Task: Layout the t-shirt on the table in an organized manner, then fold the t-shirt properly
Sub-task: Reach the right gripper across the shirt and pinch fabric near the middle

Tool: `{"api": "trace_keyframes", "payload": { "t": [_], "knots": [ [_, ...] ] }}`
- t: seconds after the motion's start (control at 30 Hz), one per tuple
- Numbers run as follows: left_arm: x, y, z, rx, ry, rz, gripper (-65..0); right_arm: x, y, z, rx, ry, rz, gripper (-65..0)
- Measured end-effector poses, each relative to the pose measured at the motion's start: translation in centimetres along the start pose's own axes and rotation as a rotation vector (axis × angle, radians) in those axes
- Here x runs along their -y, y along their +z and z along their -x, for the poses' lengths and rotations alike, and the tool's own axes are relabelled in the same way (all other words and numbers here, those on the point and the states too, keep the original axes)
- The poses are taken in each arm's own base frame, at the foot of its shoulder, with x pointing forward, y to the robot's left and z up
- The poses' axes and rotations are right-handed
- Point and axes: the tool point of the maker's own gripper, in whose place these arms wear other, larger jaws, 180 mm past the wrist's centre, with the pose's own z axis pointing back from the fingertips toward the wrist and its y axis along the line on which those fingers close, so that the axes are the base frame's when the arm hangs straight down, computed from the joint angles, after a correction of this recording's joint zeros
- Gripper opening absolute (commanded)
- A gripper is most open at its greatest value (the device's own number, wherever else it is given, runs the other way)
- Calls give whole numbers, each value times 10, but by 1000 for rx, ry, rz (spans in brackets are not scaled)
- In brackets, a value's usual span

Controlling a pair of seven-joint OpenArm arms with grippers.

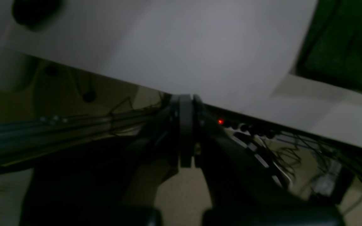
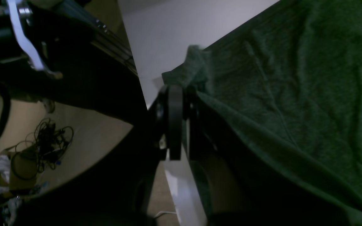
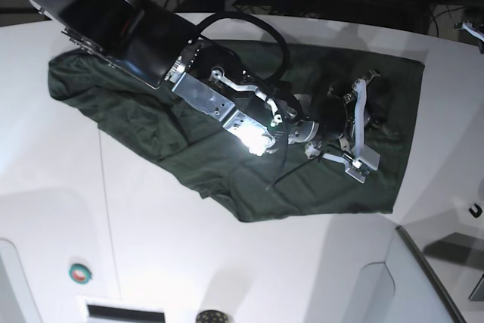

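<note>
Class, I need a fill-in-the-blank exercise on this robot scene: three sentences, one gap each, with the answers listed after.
1. The t-shirt spread on the table is dark ____.
2. The right pincer is shut on the ____ of the t-shirt.
3. The left pincer is shut and holds ____.

Missing words: green; edge; nothing

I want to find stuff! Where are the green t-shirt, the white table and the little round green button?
dark green knit t-shirt (image 3: 227,168): base view, wrinkled middle.
smooth white table (image 3: 249,270): base view, bare top.
small round green button (image 3: 79,272): base view, its centre.
</note>
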Motion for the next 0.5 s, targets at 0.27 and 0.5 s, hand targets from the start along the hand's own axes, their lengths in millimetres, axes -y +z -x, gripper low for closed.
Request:
{"api": "trace_keyframes", "payload": {
  "t": [0.27, 0.5],
  "knots": [
    [15, 23, -38, 121, -35, -23, -650, -1, 0, 0, 0, 2, -2, -648],
    [32, 42, -114, 324, -101, -23, -650, 1, -1, 3, -7, -5, 2, -648]
  ]
}}
